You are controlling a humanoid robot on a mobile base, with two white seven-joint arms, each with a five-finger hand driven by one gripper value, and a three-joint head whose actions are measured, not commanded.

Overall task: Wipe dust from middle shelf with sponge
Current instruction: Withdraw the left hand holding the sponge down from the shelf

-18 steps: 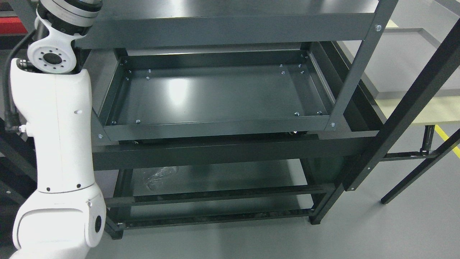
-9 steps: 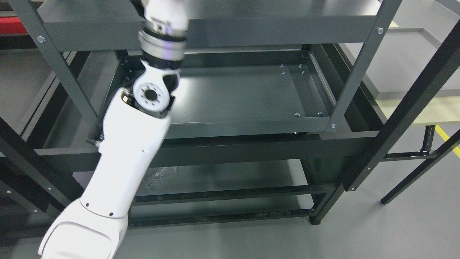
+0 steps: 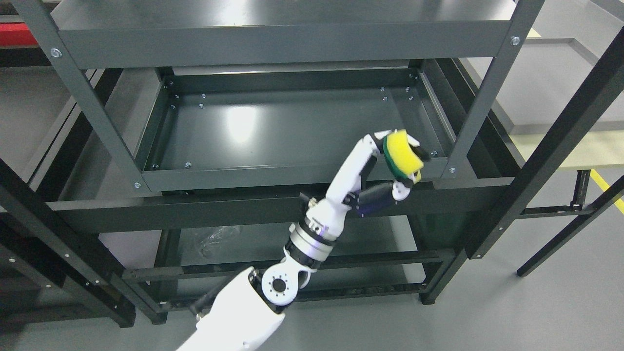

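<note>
The middle shelf point(image 3: 292, 126) is a dark grey metal tray with a raised rim and bolts in its corners. My left arm comes in from the bottom edge left of the middle and reaches up to the right. My left hand point(image 3: 399, 168) is shut on a yellow sponge with a green backing point(image 3: 403, 150), fingers over its top and thumb below. The sponge is held on edge at the shelf's front right corner, just above the front rim point(image 3: 292, 174), beside the right front post point(image 3: 480, 97). My right arm is out of view.
The top shelf point(image 3: 282, 44) overhangs the middle one. A lower shelf point(image 3: 292, 239) holds a crumpled clear plastic film point(image 3: 214, 239). Black frame bars point(image 3: 560, 141) slant down at the right. Another rack point(image 3: 44, 204) stands at the left. Grey floor lies in front.
My left arm has swung down from high at the left to the lower middle. Its hand with the sponge has come into view at the shelf's front right corner.
</note>
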